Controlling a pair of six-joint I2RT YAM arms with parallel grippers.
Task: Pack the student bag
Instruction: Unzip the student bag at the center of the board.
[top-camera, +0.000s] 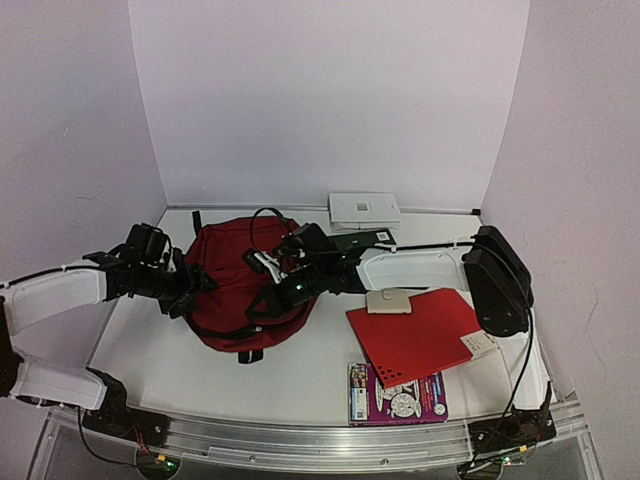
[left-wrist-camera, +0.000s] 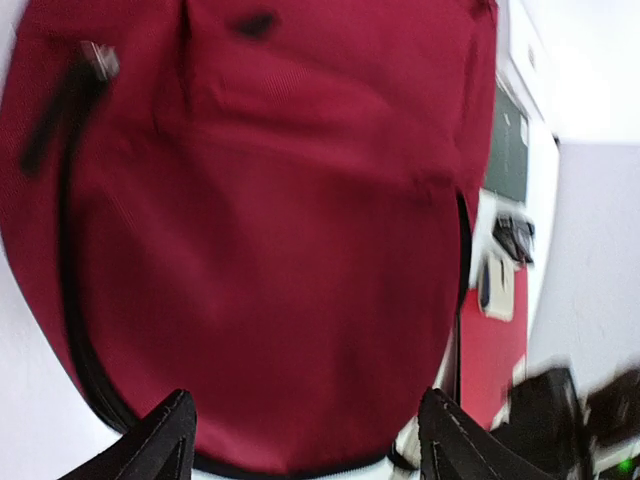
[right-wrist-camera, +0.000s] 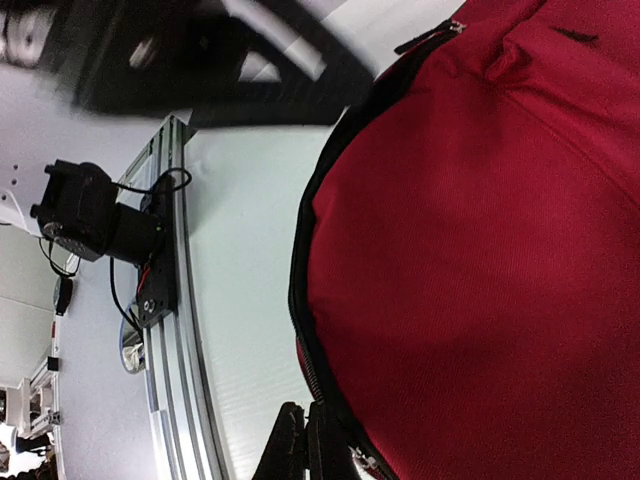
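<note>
The student bag, dark red with black zippers, lies flat on the table left of centre. It fills the left wrist view and most of the right wrist view. My left gripper is at the bag's left edge, open; its fingers stand wide apart on either side of the bag's rim, and nothing is held. My right gripper is over the bag's right front part. It is shut, its tips right against the black zipper band. I see nothing between them.
A bright red folder lies right of the bag with a small white device on its corner. A colourful booklet is near the front edge. A dark green notebook and a white box are at the back.
</note>
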